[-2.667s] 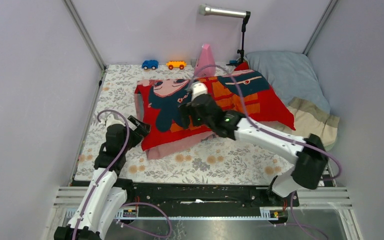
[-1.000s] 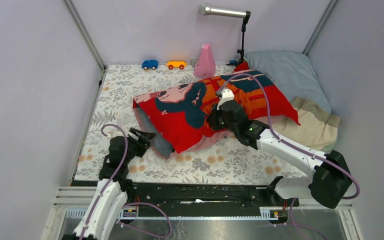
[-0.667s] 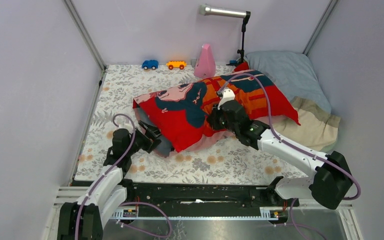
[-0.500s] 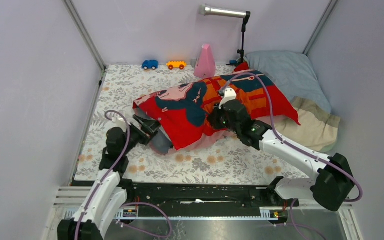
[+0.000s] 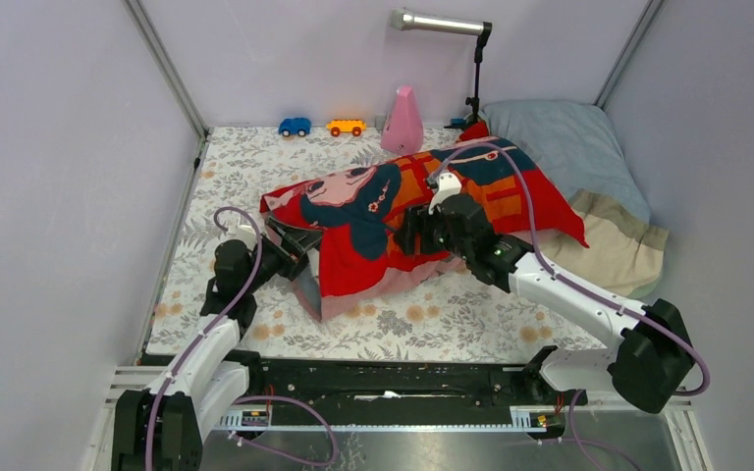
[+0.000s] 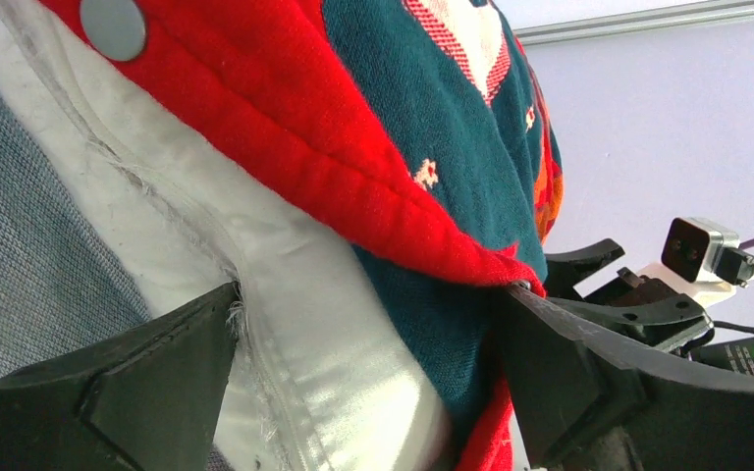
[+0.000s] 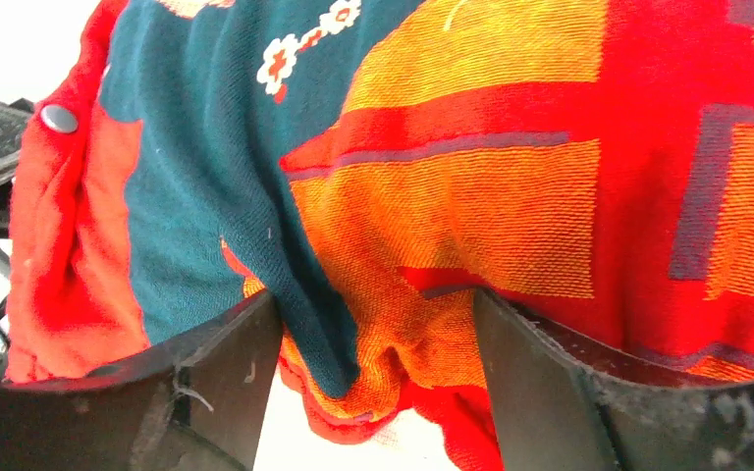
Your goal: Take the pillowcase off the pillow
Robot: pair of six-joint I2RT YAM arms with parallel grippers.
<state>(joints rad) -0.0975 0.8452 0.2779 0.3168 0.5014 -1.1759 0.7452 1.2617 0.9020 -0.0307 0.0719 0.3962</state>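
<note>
The red, orange and dark teal cartoon-print cloth pillowcase (image 5: 353, 245) is lying slantwise across the middle of the floral-patterned mat (image 5: 422, 319), its far right corner resting against the grey-blue pillow with a beige end (image 5: 569, 147). At its near left end the opening is gaping, and the plain white soft pillow (image 6: 304, 314) is showing there under the red hem, which is carrying a round grey snap button (image 6: 113, 25).

The left gripper (image 6: 371, 294) is sitting at that opening with its fingers spread wide. The white pillow seam is touching one fingertip and the red hem is touching the other. The fingers are not pinching anything.

The right gripper (image 7: 375, 299) is reaching over the middle of the pillowcase, where a bunched fold of orange and teal cloth is lying loose between its fingers. Its fingers are mostly open around that fold.

Along the back wall a blue toy car (image 5: 295, 127), an orange toy car (image 5: 346, 128) and a pink tapered plastic object (image 5: 403, 120) are standing apart from the pillowcase. A silver tube lamp on a black stand (image 5: 442, 22) is hanging over them.
</note>
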